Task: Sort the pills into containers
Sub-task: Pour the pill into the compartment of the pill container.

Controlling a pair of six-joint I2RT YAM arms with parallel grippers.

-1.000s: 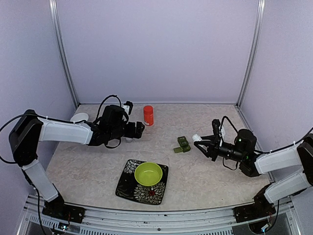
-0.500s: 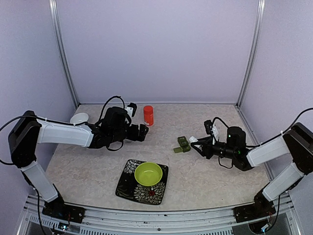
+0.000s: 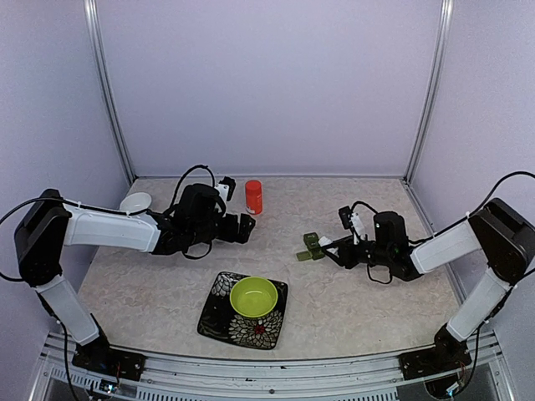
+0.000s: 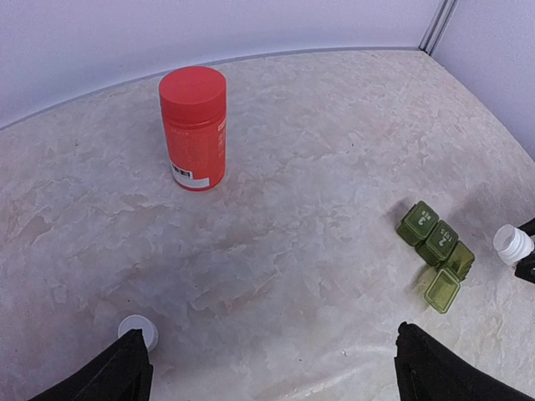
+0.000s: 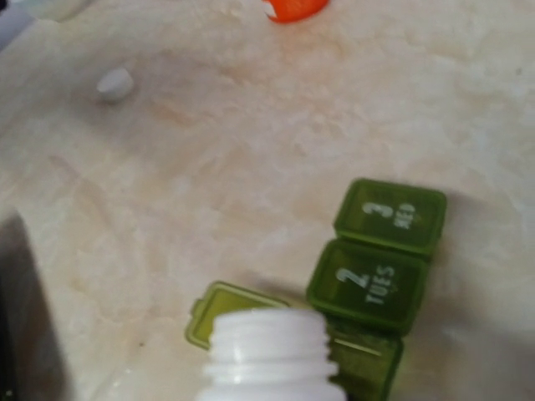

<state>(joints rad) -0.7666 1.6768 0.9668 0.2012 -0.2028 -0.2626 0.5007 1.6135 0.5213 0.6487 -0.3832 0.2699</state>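
The dark green pillbox (image 3: 313, 246) lies right of the table's middle. It is a strip of three compartments (image 5: 378, 255). The "2 TUES" and "3 WED" lids are closed, and the end lid (image 5: 236, 312) is flipped open. My right gripper (image 3: 334, 248) is shut on an uncapped white bottle (image 5: 266, 355). The bottle's mouth sits just beside the open compartment (image 4: 512, 243). My left gripper (image 4: 272, 368) is open and empty, well above the table left of the pillbox (image 4: 436, 242). No pills show.
An orange bottle (image 3: 253, 197) stands at the back, also in the left wrist view (image 4: 194, 128). A small white cap (image 4: 138, 331) lies by my left finger. A lime-green bowl (image 3: 253, 296) sits on a dark patterned plate (image 3: 219, 322) at the front. A white round dish (image 3: 135, 201) lies at the back left.
My right gripper has moved left with the white bottle, up to the pillbox. My left gripper has shifted slightly to the right, toward the orange bottle.
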